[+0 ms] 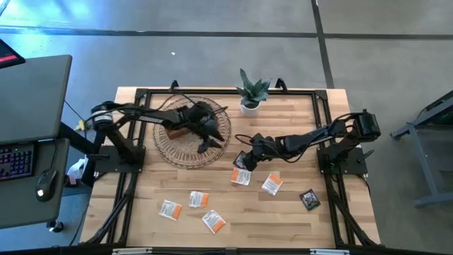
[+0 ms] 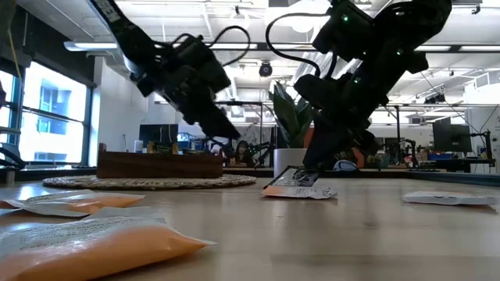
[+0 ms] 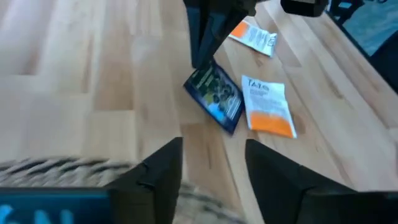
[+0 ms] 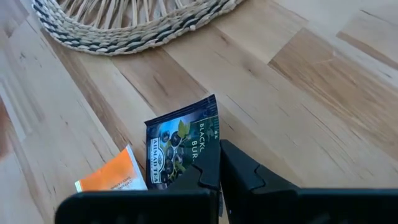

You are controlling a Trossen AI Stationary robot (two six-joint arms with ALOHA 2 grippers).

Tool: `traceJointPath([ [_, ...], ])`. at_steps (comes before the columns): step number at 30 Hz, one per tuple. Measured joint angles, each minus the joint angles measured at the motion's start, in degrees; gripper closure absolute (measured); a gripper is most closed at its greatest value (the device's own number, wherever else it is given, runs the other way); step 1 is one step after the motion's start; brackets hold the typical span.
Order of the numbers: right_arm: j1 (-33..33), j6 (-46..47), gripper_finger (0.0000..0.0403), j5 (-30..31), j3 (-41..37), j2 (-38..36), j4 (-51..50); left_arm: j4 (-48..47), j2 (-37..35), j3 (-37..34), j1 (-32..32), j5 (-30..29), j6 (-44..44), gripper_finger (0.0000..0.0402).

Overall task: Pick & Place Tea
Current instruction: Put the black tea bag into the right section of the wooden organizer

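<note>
A dark tea sachet with a blue-and-green label lies right of the woven mat, beside an orange-and-white sachet. My right gripper is shut on the dark sachet. My left gripper hovers open over the mat's right rim, touching nothing. More orange sachets lie flat toward the near edge. A second dark sachet lies near the right side. The brown tray rests on the mat. My right gripper pinches the dark sachet by one edge between its two fingers. They come from above, slanting in from the table's right. The sachet is tilted, with its opposite edge down on the table and one side over the orange sachet.
The round woven mat takes the far left of the table. A small potted plant stands at the far edge. Black frame rails run along the table's sides. Bare wood lies along the near right.
</note>
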Motion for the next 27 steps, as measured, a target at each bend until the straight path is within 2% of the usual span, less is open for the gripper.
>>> traceJointPath([
  [5,0.0,-0.7,0.0403,0.0,0.0,0.0,0.5,0.9,6.5,4.7,-3.6,-1.5,-3.7,0.019],
  [11,0.0,-2.2,0.0403,0.0,0.0,0.0,1.2,-0.4,13.3,11.3,-5.9,-4.8,-7.8,0.0184],
  [18,0.1,-3.7,0.0403,-0.3,0.0,0.0,2.4,-2.7,17.8,16.9,-5.9,-2.7,-9.6,0.0184],
  [27,0.1,-5.7,0.0403,-0.4,0.0,0.0,4.0,-4.0,20.7,19.3,-6.3,-0.4,-10.0,0.0184],
])
